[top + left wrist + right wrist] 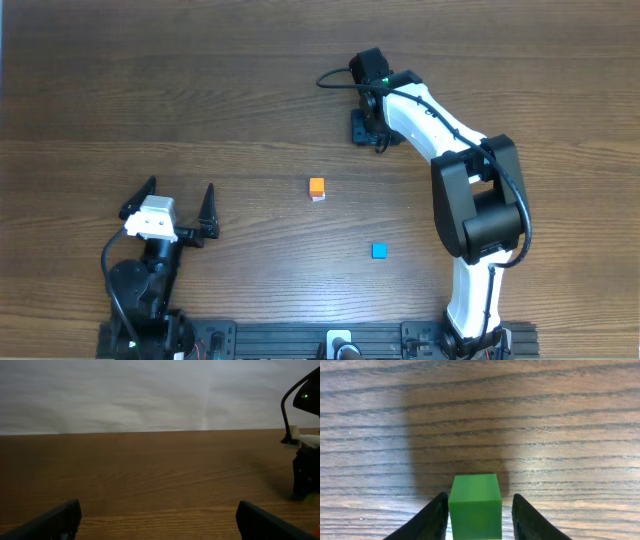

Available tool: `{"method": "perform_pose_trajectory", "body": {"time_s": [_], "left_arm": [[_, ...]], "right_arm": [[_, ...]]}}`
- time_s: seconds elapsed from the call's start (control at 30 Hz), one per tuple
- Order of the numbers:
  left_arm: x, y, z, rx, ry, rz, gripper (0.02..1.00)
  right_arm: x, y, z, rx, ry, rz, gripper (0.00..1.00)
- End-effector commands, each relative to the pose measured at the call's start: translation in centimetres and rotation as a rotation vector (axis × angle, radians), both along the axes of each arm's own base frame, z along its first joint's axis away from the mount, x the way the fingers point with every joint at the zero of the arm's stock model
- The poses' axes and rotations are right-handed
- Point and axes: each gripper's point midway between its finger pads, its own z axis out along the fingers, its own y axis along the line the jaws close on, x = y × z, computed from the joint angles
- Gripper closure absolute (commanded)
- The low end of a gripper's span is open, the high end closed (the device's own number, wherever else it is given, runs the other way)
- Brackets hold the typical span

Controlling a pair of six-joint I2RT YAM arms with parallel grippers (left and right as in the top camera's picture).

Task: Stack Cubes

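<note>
Now | green cube (pixel 475 505) smooth, square-edged | between right fingers (pixel 427 520) | wood-grain table (pixel 520 410)

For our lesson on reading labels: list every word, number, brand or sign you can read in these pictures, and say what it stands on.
No readable text in any view.
The green cube, orange cube and blue cube: plain faces, no marks.
The table: wood grain, no print.
The right arm: a small green light, no lettering that can be made out.
</note>
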Motion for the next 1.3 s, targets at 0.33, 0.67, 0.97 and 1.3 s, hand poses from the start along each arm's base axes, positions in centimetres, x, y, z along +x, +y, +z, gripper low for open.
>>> {"method": "perform_pose_trajectory", "body": {"time_s": [0.33,0.67,0.97,1.3], "left_arm": [[0.0,0.0,-0.1,0.014,-0.005,-0.005,0.018],[0.0,0.0,-0.1,0.014,-0.005,-0.005,0.018],[0.0,0.0,-0.1,0.014,-0.005,-0.005,0.018],[0.0,0.0,-0.1,0.014,-0.005,-0.005,0.018]], "right_arm": [[0.4,0.5,0.2,0.007,-0.012,0.005,0.73],[0.3,0.8,0.3,0.007,-0.01,0.011,0.816],[-0.7,2.0,5.3,0.067,-0.052,0.036,0.921],[-6.9,7.2,14.8,0.147,-0.15,0.133,0.985]]}}
